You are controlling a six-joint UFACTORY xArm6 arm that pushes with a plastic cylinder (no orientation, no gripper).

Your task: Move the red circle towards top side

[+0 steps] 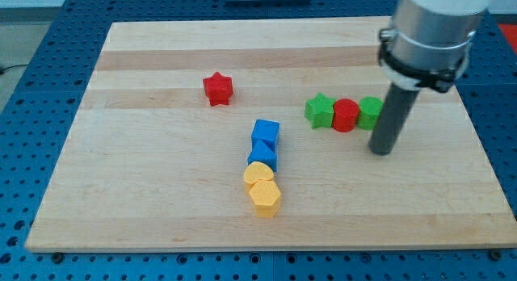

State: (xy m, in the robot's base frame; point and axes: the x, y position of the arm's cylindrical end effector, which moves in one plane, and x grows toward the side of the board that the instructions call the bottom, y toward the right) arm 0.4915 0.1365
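Observation:
The red circle [345, 115] sits right of the board's middle, pressed between a green star [320, 111] on its left and a green block [370, 112] on its right, whose right part is hidden by the rod. My tip [381, 151] rests on the board just below and right of the red circle, beside the green block.
A red star [217, 89] lies at the upper left of centre. Two blue blocks [265, 134] [262, 156] and two yellow blocks [258, 175] [265, 199] form a column below the middle. The wooden board [145, 176] lies on a blue perforated table.

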